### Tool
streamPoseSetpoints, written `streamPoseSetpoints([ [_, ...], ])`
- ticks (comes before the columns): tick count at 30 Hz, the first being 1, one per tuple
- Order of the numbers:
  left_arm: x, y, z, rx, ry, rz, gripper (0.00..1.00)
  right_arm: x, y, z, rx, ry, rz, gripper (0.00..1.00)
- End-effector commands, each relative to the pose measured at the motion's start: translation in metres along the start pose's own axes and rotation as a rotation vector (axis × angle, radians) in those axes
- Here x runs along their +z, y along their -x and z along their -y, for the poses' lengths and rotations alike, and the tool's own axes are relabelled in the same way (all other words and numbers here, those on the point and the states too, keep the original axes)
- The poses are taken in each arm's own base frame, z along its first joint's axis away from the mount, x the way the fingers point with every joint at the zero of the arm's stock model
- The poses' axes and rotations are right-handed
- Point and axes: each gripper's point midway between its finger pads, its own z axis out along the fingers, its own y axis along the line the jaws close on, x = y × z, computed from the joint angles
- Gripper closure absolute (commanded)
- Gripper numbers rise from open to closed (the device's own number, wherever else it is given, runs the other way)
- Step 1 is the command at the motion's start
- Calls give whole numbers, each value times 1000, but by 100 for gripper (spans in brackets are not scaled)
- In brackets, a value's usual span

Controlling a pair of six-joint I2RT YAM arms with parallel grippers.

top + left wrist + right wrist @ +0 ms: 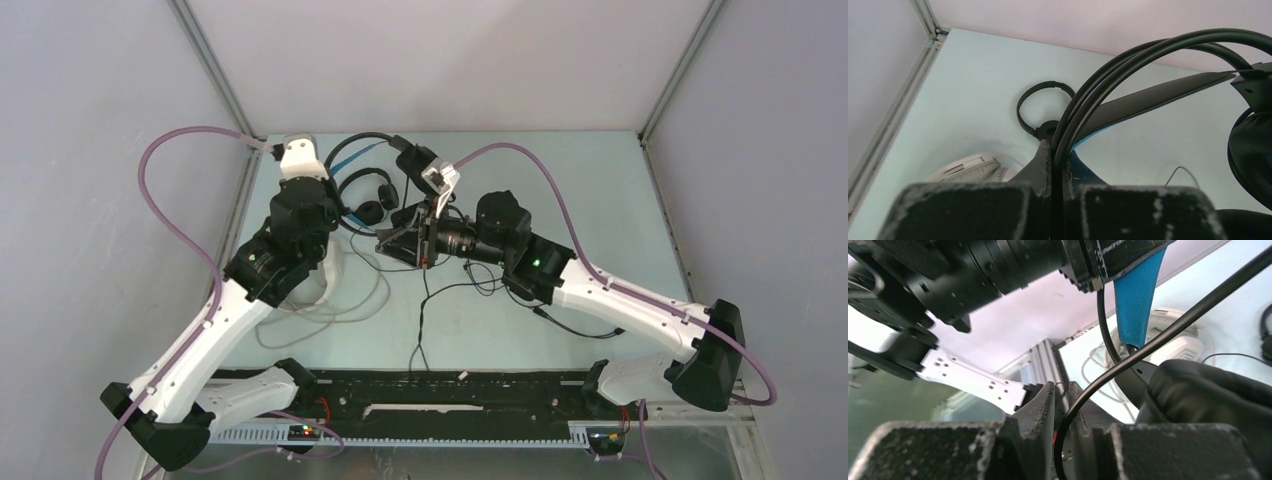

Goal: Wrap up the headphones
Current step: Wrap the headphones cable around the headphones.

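**Item.** The blue-banded headset was off the surface, just right of the all-black on-ear pair and above it.

**Grip.**
- The left gripper was clamped shut on the headset's band.
- The right gripper had its jaws drawn close about the headset's cable, which ran up between them. The hold looked light.
- One ear cushion hung just beside the right gripper.

**Handling, judged.**
- The headset should be light.
- The band is stiff and springy and is the sound place to hold the body.
- The cushions are soft and would deform under a pinch, so they make poor purchase.
- The cable is thin, limp and smooth. It is likely to slide through a slack grip and to spring out of its turns.
- The cable should be taken along its free run. Its entry into the cup is the likely weak point under tension.

**Other items.**
- The white over-ear pair lay nearer the arm bases than the all-black pair, partly under the left arm.
- Loose leads trailed across the table on the same near side. They could snag a sweeping loop.

**Surface and room.**
- The table was pale blue-green, smooth and flat.
- Plain grey walls stood close behind the all-black pair, with a metal frame rail to its left.
- Working room around the all-black pair was tight.
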Motion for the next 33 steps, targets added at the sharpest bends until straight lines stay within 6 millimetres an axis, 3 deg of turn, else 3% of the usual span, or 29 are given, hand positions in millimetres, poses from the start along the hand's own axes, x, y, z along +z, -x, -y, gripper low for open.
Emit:
streamPoseSetpoints([
  [1,-15,65,10,-308,-35,147,100,1,13,-5,-214,-58,52,80],
  [9,-28,82,10,-429,-57,153,100,-6,-6,-18,-350,-27,36,77],
  [18,-42,97,17,-555,-134,170,100,-18,-19,-20,-432,-26,81,74],
  [22,-47,101,18,-602,-157,171,100,-23,-32,-7,-450,-45,98,74],
  [27,-56,106,26,-688,-226,165,100,-22,-42,4,-432,-74,87,83],
  [31,-61,108,32,-749,-278,164,100,-19,-44,4,-427,-90,96,99],
  [33,-61,107,33,-767,-290,170,100,-17,-40,0,-427,-88,123,100],
])
